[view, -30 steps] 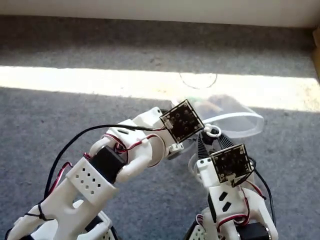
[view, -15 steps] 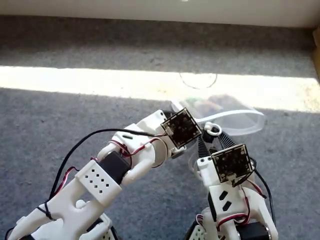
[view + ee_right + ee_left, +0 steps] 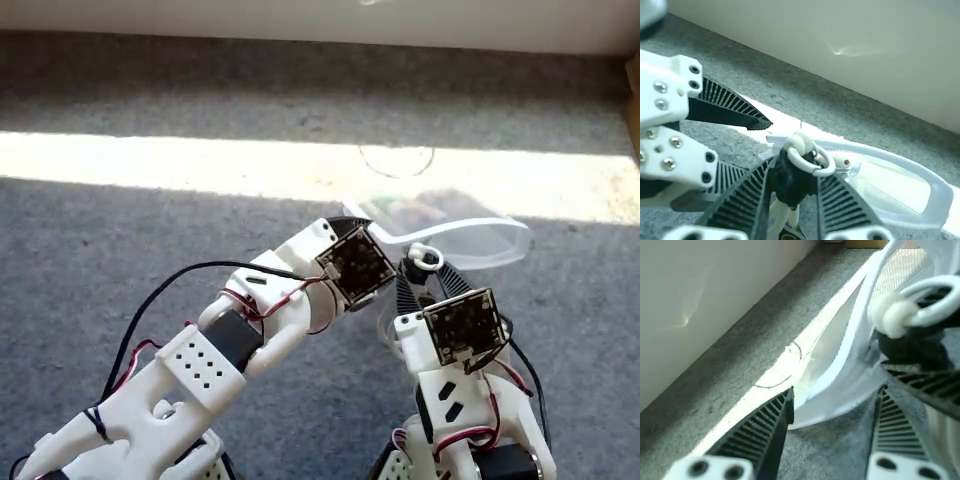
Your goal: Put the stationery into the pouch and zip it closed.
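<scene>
Currently pinching the black zipper tab (image 3: pixel 789 186) with the right gripper (image 3: pixel 796 175), jaws pressing tight against both sides of it. Showing the tab's white ring (image 3: pixel 809 154) poking out just above those fingertips, and again from the high view as a small loop (image 3: pixel 425 260) at the pouch's near edge.

Finding the clear pouch (image 3: pixel 475 240) held up above the grey carpet (image 3: pixel 150 230) just beyond both grippers, with its far side reaching into a bright band of sunlight (image 3: pixel 200 160).

Straddling the pouch's end nearest the left arm with the left gripper (image 3: pixel 836 390), jaws spread wide. Placing one ribbed finger (image 3: pixel 765 430) on either side of the white-edged corner and clamping nothing. Touching the plastic or not: impossible to tell.

Sitting close beside the right gripper, with the left fingers just next to the pinched tab in the right wrist view.

Showing a dark greenish shape (image 3: pixel 405 210) through the pouch wall, too blurred to name. Zip shut or not along its length: not telling from these views.

Bordering the far side of the carpet with a pale wall (image 3: pixel 300 15).
</scene>
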Tool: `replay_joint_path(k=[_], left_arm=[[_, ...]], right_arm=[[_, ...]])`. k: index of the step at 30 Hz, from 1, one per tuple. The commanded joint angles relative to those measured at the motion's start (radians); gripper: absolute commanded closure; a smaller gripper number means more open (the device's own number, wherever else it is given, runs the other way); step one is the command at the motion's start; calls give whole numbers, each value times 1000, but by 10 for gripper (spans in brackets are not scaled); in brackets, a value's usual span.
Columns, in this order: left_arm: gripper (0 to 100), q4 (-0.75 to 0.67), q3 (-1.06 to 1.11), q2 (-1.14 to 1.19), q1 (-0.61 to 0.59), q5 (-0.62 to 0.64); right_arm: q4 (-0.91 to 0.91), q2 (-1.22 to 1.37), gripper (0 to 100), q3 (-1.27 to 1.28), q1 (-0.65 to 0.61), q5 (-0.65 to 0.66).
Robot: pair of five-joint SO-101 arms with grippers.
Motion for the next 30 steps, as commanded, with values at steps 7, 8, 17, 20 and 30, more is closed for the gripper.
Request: replay_joint_path(k=[7,8,17,20,30], left_arm=[[752,-57,-10,-24,21,68],[752,-66,-5,-24,21,68],[762,-95,38,-24,81,68],[819,-95,42,-24,104,63],[909,-95,41,-24,107,63]], right_arm=[[-36,-5,994,-45,-85,-5],[-36,-5,994,-45,-85,-5],[-36,-5,994,-45,-82,-3],[-38,-5,994,-45,-81,-3],[-42,-5,994,-54,-12,-8]])
